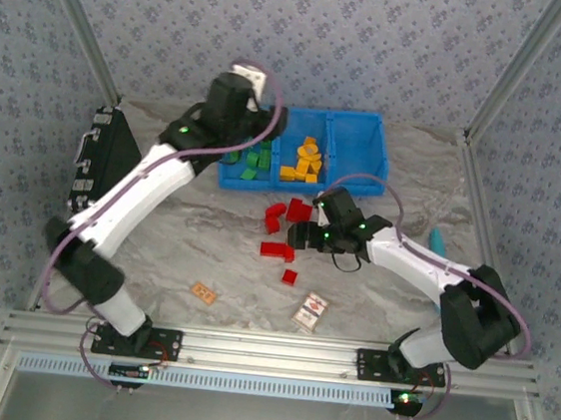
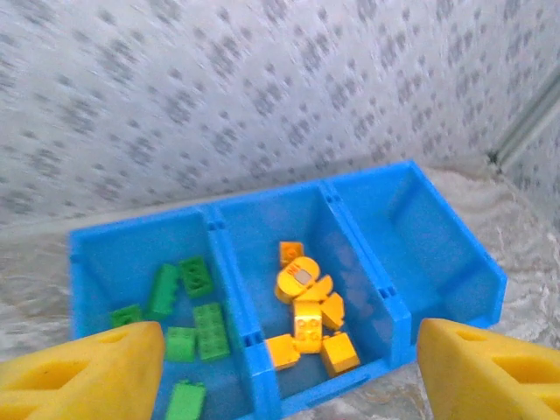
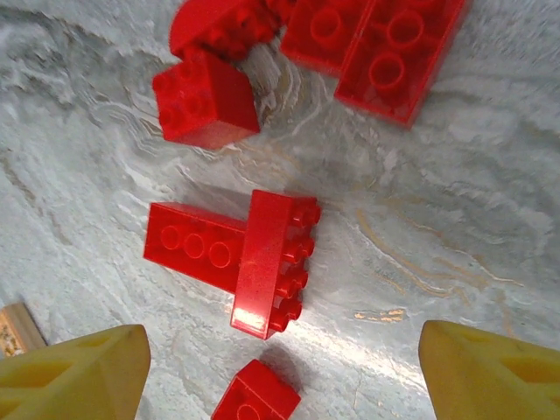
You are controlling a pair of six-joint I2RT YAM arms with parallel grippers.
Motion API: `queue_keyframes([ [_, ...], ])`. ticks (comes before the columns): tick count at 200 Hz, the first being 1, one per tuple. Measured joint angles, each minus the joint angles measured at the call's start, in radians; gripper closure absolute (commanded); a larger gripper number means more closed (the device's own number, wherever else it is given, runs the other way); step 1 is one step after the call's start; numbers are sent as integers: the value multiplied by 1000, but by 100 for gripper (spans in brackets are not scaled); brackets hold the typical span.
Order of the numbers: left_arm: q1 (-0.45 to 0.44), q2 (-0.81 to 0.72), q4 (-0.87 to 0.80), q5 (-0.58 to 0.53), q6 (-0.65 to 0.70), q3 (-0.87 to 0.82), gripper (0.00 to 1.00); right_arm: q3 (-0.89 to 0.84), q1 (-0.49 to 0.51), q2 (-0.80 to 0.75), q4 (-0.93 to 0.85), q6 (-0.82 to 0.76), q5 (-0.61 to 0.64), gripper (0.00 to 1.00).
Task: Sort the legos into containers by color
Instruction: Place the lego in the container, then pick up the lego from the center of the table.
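Yellow-padded right fingers (image 3: 74,376) sit nearest the lens, spread wide, nothing between them. Directly under the gap, on the counter (image 3: 455,219), are two red bricks (image 3: 262,262) in a T: one flat, one on its side across it. Long axis of the crossing brick runs at right angles to the closing line, so the fingers would pinch its short width (judgement). A small red brick (image 3: 258,394) lies just beside the T, with more reds (image 3: 206,96) beyond. The right arm (image 1: 406,258) is nearer this pile; the left arm (image 1: 142,190) is well apart from it.

Over the blue bin (image 2: 455,262), the left fingers (image 2: 87,372) are likewise wide apart and hold nothing. Green bricks (image 2: 197,324) are in the left compartment, orange bricks (image 2: 306,315) in the middle, and the right one is bare. Reds are not yet binned and likely go there.

Counter is grey-white and marbled. Patterned wallpaper (image 2: 219,105), aluminium frame post (image 2: 525,131).
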Motion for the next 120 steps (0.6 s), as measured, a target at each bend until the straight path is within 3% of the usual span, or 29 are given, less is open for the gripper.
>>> queue_keyframes([
  [53, 58, -364, -62, -44, -15, -336, 13, 62, 6, 132, 17, 25, -34, 22],
  [83, 101, -551, -140, -74, -3, -442, 12, 100, 6, 201, 34, 38, -51, 28],
  [120, 133, -624, -208, -90, 0, -500, 11, 153, 8, 274, 28, 42, -55, 34],
])
